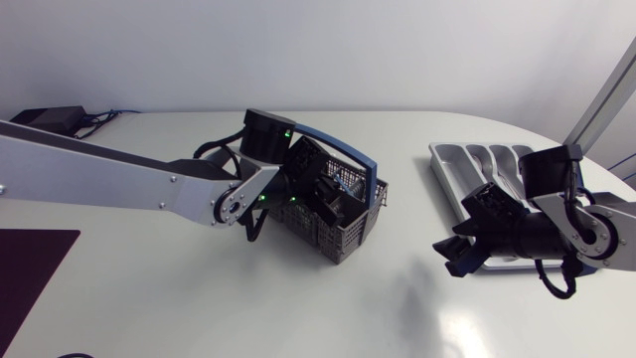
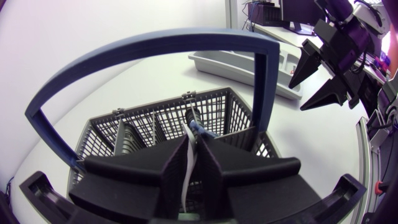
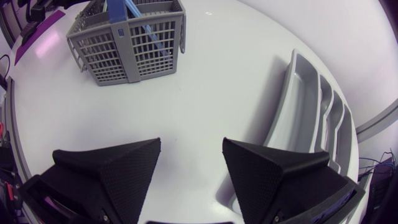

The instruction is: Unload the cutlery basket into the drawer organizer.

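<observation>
Left gripper (image 2: 192,145) is pinching a utensil (image 2: 188,177) in the basket (image 2: 149,121)

Its fingers are squeezing nearly together on the pale utensil, which is standing about upright, so I'm guessing it's going straight up past the blue hoop (image 2: 155,43). The organizer (image 1: 452,159) is lying well off to the right, with the right gripper (image 3: 191,148) hanging wide open and empty just beside it.

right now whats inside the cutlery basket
The left end effector is down in the basket, shut on a pale utensil, with a blue one beside it. Dividers show beside it; the basket floor is hidden by the fingers.
</observation>
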You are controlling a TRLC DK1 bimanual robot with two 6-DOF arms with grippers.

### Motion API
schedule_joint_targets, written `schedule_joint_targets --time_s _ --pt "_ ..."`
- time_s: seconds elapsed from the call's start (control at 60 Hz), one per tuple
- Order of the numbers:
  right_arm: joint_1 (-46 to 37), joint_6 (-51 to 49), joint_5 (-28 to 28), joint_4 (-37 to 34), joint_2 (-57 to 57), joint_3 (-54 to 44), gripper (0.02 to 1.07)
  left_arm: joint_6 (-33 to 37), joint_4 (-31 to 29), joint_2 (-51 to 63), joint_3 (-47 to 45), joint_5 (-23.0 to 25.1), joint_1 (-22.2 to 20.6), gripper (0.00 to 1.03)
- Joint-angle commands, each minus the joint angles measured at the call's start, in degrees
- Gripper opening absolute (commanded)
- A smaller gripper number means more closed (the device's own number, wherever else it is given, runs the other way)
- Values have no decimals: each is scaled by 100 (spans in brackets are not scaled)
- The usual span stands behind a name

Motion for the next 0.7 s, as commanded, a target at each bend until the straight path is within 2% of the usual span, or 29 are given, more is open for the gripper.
schedule_joint_targets --time_s 0.0,0.117,0.367,0.483,0.683 --pt "58 -69 51 71 124 -160 75 92 58 249 222 -19 8 14" --pt "67 -69 69 71 115 -169 75 92 49 372 319 -19 -10 4" --pt "58 -87 104 80 106 -195 75 48 40 55 37 8 43 4" --pt "58 -78 104 89 115 -204 75 -5 225 -323 -296 25 157 4" --pt "102 -60 148 97 124 -230 75 -646 559 -885 -674 333 465 4"
